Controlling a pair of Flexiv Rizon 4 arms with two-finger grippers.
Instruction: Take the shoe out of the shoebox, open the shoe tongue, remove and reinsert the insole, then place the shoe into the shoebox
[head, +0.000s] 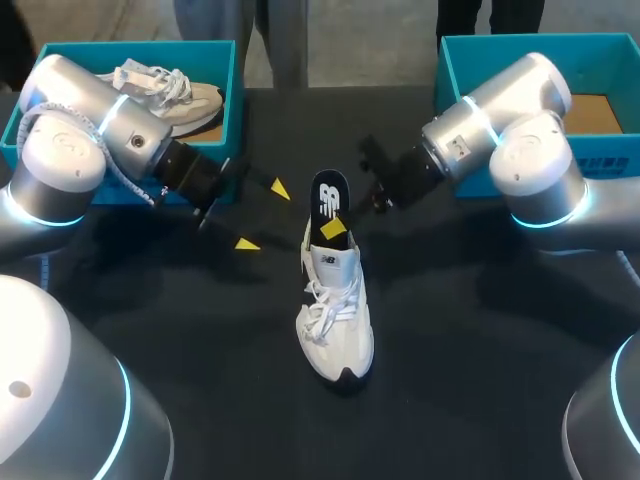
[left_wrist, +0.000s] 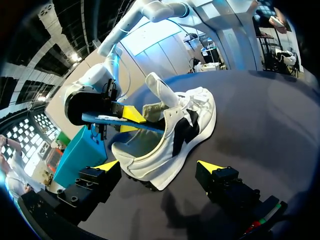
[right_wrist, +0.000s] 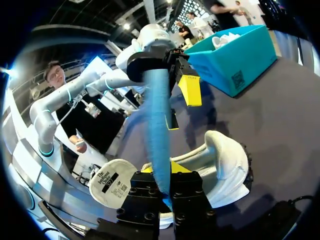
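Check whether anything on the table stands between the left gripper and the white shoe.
Nothing visible does. The left gripper is open beside the white shoe, near its heel, with only table between them. The right gripper holds the insole from the other side.

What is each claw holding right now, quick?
Left gripper: open, holding nothing.
Right gripper: closed on the blue insole.

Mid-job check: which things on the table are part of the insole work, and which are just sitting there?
In the job: white shoe, insole in the right tool, open left tool, right shoebox.
Lying about: left shoebox, beige shoe inside it.
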